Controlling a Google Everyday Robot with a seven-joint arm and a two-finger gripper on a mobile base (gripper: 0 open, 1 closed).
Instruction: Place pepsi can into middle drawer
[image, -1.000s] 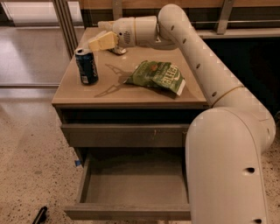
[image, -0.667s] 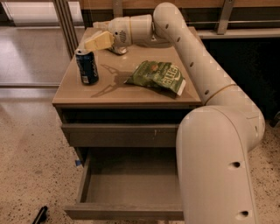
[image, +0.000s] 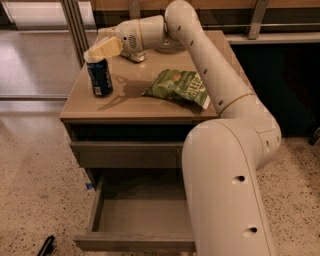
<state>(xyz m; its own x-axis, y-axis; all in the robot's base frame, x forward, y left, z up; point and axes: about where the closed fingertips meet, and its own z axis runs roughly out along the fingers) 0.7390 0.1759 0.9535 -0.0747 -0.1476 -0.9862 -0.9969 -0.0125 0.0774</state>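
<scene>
The pepsi can (image: 100, 77), dark blue with white lettering, stands upright near the left edge of the cabinet top (image: 145, 107). My gripper (image: 101, 50) reaches in from the right and sits right over the can's top rim, which it partly hides. The middle drawer (image: 142, 216) is pulled open low at the front, and its plain grey base is bare. My large pale arm (image: 225, 165) covers the drawer's right side.
A green chip bag (image: 179, 88) lies on the cabinet top to the right of the can. A closed drawer face (image: 125, 154) sits above the open drawer. A metal door frame (image: 75, 25) stands behind left. A small black object (image: 46, 245) lies on the speckled floor.
My gripper has moved left, from behind and to the right of the can to right over its top. The can and the chip bag have not moved.
</scene>
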